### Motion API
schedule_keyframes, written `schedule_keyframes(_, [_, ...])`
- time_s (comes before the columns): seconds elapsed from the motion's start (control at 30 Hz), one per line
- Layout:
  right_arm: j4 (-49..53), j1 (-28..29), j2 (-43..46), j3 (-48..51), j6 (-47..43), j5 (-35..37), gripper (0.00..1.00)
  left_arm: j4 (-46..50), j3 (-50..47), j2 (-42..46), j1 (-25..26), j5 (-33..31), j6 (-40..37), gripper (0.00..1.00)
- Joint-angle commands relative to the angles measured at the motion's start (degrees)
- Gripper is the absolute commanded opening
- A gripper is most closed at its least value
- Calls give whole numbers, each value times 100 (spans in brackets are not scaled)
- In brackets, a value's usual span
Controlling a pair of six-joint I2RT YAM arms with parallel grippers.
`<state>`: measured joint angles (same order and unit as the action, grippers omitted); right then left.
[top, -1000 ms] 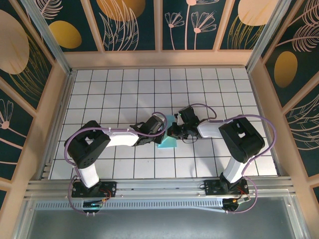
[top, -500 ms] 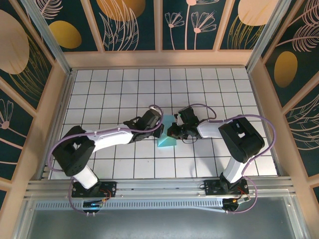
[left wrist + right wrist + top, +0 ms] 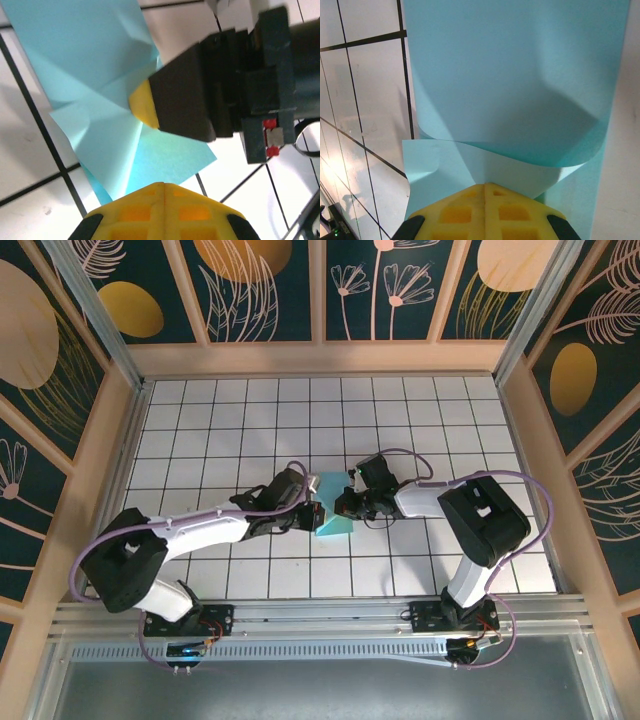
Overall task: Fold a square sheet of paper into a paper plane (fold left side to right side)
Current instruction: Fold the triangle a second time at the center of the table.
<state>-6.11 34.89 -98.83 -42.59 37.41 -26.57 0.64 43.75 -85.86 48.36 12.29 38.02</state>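
The square sheet of paper (image 3: pixel 334 518) is light turquoise, partly folded and creased, and lies at mid-table between the two grippers. My left gripper (image 3: pixel 313 508) meets it from the left, its yellow fingers shut with the tip (image 3: pixel 164 186) over the paper's (image 3: pixel 100 65) near edge. Whether paper is pinched there, I cannot tell. My right gripper (image 3: pixel 343 506) comes from the right, also shut. Its yellow tip (image 3: pixel 143 104) rests on the sheet where creases meet. In the right wrist view a flap of the paper (image 3: pixel 515 75) curls up and over the layer under the tip (image 3: pixel 485 186).
The white gridded tabletop (image 3: pixel 240 420) is enclosed on three sides by wood-framed panels. Both arms reach inward from the near edge, and their purple cables (image 3: pixel 500 476) loop above the table.
The left arm rose and its gripper slid slightly left and nearer. Its jaws opened briefly and shut again. The right gripper stayed put on the paper.
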Motion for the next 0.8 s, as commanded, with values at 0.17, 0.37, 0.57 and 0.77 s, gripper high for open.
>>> schedule_keyframes(0.17, [218, 98, -43, 23, -171, 152, 0, -571, -205, -307, -16, 440, 136, 0])
schedule_keyframes(0.37, [264, 106, -62, -13, -191, 168, 0, -729, -252, -465, -24, 274, 154, 0])
schedule_keyframes(0.57, [281, 111, -69, 0, -215, 174, 0, -877, -278, -661, -51, 321, 153, 0])
schedule_keyframes(0.77, [278, 119, -75, 14, -210, 178, 0, -1038, -358, -800, -101, 379, 198, 0])
